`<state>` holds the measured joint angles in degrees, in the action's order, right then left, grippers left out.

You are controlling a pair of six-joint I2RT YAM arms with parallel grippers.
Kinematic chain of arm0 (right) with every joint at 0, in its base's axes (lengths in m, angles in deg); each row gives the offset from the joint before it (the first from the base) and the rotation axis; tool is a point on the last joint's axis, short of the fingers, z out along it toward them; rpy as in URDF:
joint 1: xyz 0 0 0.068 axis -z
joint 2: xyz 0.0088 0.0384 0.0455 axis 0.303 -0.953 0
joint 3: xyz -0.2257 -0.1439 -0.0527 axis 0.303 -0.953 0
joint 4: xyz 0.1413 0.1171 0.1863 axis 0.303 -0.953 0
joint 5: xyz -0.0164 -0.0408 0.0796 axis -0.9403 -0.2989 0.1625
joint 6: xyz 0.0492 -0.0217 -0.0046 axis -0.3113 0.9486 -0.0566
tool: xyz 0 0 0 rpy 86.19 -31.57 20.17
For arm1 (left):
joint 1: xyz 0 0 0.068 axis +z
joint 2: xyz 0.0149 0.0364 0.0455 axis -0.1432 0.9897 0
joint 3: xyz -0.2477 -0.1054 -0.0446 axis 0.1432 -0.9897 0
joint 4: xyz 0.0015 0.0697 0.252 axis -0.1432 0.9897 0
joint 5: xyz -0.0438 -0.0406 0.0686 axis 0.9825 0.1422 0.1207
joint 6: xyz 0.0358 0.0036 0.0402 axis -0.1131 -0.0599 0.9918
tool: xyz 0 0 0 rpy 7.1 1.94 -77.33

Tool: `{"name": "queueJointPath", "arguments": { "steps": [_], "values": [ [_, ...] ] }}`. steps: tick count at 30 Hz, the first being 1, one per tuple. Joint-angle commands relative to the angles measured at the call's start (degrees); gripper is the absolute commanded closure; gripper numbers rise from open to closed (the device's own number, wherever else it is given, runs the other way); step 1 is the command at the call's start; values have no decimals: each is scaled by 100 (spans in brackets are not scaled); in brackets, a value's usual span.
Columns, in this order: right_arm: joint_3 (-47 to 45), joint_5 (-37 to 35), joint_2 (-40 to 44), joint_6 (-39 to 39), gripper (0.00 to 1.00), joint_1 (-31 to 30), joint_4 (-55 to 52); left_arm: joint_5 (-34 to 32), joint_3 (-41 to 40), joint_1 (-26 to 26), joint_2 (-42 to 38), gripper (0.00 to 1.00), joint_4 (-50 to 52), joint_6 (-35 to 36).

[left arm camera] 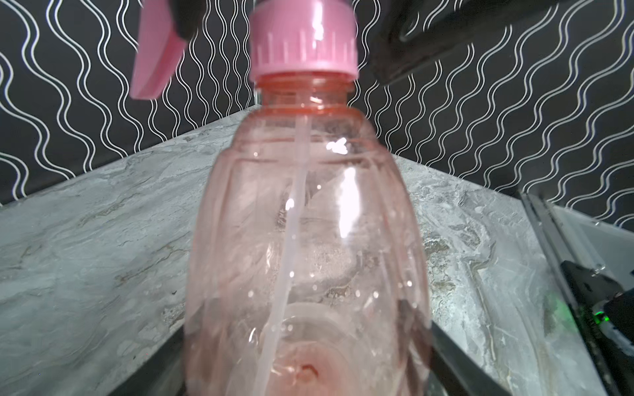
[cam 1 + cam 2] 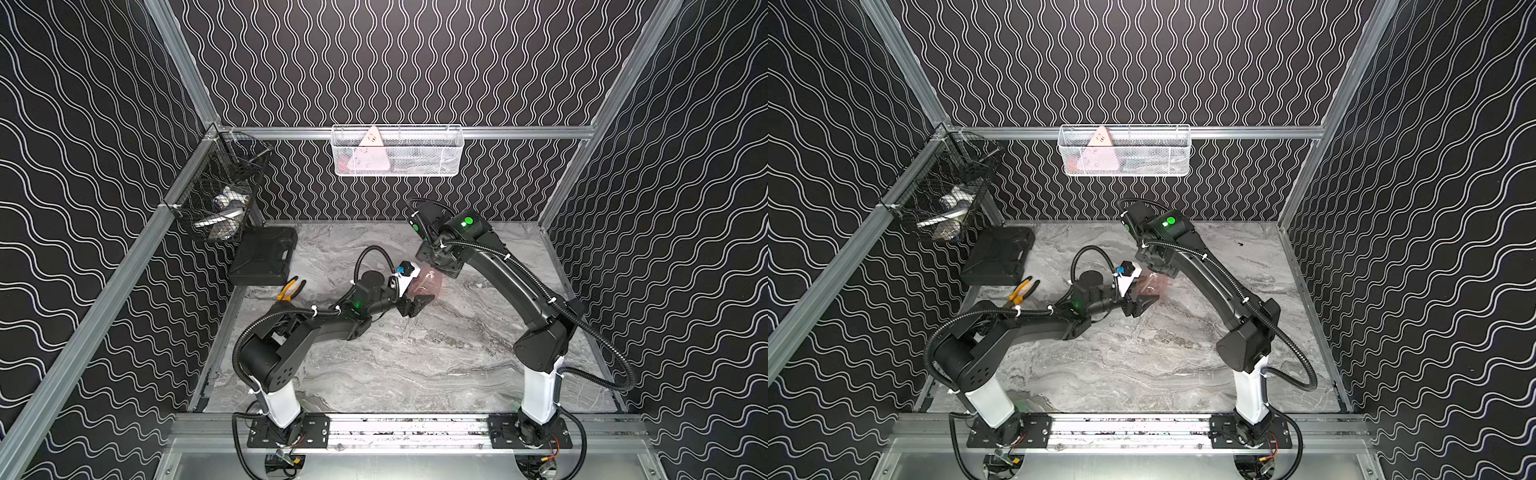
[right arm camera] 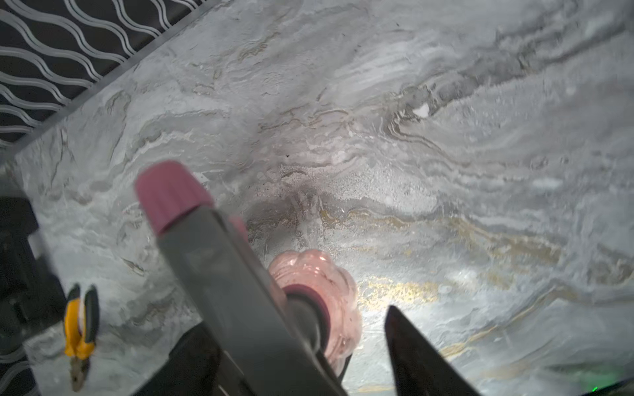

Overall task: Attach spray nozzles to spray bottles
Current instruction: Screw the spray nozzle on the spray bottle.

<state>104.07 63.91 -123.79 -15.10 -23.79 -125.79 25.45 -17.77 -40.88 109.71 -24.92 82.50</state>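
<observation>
The left gripper [image 1: 305, 346] is clamping the translucent pink plastic bottle [image 1: 308, 240] near its base, seemingly upright over the grey marble tabletop [image 1: 85, 257]. The pink-collared grey trigger nozzle [image 3: 223, 274] is sitting on its neck, and the right gripper [image 3: 295, 336] is standing with jaws apart around it. Screwing-on looks unfinished, so the next move is calling for closing on the collar and twisting.

A robot test booth in a lab.
A left arm [image 2: 328, 328] and a right arm [image 2: 511, 274] are bolted to a rail [image 2: 407, 430] at 6 o'clock. A metal frame [image 2: 519, 132] holds wavy-line walls [image 2: 415, 62] round a grey table [image 2: 415, 365]. A white basket [image 2: 428, 164] hangs at 12 o'clock.
</observation>
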Motion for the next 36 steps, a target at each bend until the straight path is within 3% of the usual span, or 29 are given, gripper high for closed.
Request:
{"name": "queueJointPath", "arguments": {
  "steps": [1,5,9,14,17,21,26,36],
  "values": [
    [-122,80,159,2020,12,21,120,598,29,108,106,74,-478,-371],
    [-1303,1058,1206,3583,4,113,1519,1137,46,263,251,74,-884,-855],
    [-1762,2437,1706,4099,16,678,2090,1361,79,329,377,75,-1114,-1125],
    [-1774,3199,1607,4693,21,962,2110,1436,128,337,376,75,-1035,-1102],
    [-1651,3300,1366,4658,29,1091,2057,1440,129,331,364,75,-1035,-1116],
    [-1498,3314,1162,4566,46,1093,1962,1444,151,337,353,75,-957,-1085],
    [-1398,2961,1019,4565,54,1085,1710,1379,165,337,250,75,-736,-915],
    [-1345,2957,917,4406,53,1097,1462,1335,203,335,243,75,-639,-853]
  ]
}}
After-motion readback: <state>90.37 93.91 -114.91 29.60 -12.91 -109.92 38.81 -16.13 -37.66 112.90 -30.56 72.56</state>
